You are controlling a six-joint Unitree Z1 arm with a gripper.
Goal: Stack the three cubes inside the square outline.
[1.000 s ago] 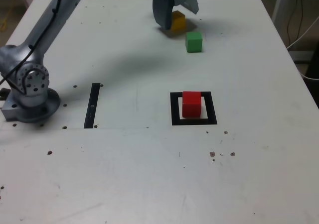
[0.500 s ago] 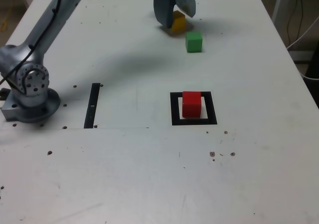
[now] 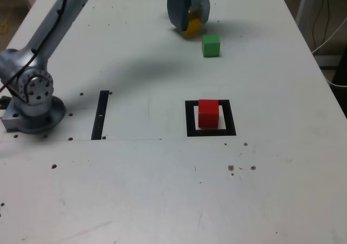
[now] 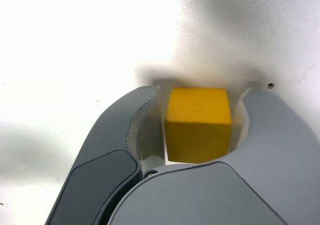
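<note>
At the far side of the table, the yellow cube [image 3: 190, 28] sits between the jaws of my gripper [image 3: 191, 24]. The wrist view shows the yellow cube [image 4: 198, 125] filling the gap of the gripper [image 4: 200, 95], with the grey jaws pressed in at both sides; the cube rests on the table. The green cube [image 3: 211, 45] stands free just to the exterior view's right of the gripper, nearer the camera. The red cube [image 3: 208, 114] stands inside the square outline [image 3: 231, 128], at mid-table.
A narrow black strip [image 3: 101, 115] lies on the table at the exterior view's left of the outline. The arm's base [image 3: 32, 100] stands at the left edge. Cables [image 3: 327, 35] hang beyond the table's right edge.
The jaws have narrowed around the yellow cube, from wide apart to pressed against its sides. The cubes have not moved.
</note>
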